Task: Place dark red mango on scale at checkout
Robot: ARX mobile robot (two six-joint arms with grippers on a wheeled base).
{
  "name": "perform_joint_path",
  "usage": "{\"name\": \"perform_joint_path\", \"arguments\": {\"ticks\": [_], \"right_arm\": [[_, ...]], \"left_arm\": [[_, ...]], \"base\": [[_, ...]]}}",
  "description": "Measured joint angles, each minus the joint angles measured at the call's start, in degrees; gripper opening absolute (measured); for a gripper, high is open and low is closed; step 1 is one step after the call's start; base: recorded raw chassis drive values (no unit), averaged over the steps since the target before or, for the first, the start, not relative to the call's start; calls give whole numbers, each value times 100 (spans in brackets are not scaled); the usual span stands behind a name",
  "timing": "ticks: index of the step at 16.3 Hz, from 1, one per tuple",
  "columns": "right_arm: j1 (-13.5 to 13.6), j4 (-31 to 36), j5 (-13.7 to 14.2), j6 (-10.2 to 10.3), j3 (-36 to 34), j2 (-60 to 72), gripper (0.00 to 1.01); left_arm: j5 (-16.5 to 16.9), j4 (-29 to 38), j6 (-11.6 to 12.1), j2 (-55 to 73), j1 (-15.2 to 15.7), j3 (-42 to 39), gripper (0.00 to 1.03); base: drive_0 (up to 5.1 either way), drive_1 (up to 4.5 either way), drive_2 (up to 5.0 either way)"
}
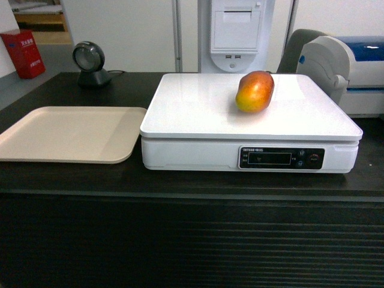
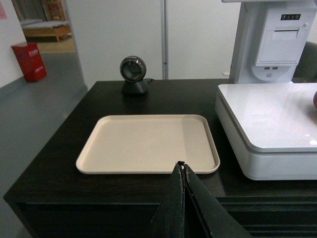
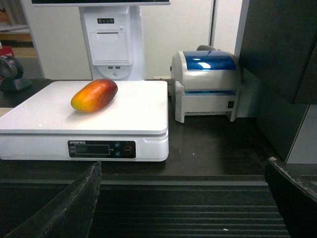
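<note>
The smooth oval dark red mango, red-orange shading to yellow at one end, lies on its side on the glossy top of the large flat white electronic scale, right of centre in the upper half of the head frame. Nothing touches it; it rests there alone, so the placing looks done. The scale's black display panel faces forward, and the scale itself sits on the dark top of the black checkout surface with its ribbed slatted front.

In the left wrist view, the left pincer sits at the bottom centre of the frame with its fingers pressed together, holding nothing, just short of the beige rectangular plastic tray. In the right wrist view, the right pincer stands spread wide at the lower corners, empty, well back from the scale.

What remains, by my judgement, is little or nothing: both arms are clear of the fruit.
</note>
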Motion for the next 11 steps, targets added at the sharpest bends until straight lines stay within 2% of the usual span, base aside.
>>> {"name": "perform_joint_path", "arguments": {"ticks": [8,11], "right_arm": [[0,-2,2,0,0,0,98],[0,-2,2,0,0,0,98]], "left_arm": [[7,-861,-20,-1440,-17,-540,2],[11,-975,-22,-1775,-17,-732,2]], "base": [[0,0,0],[0,0,0]]}}
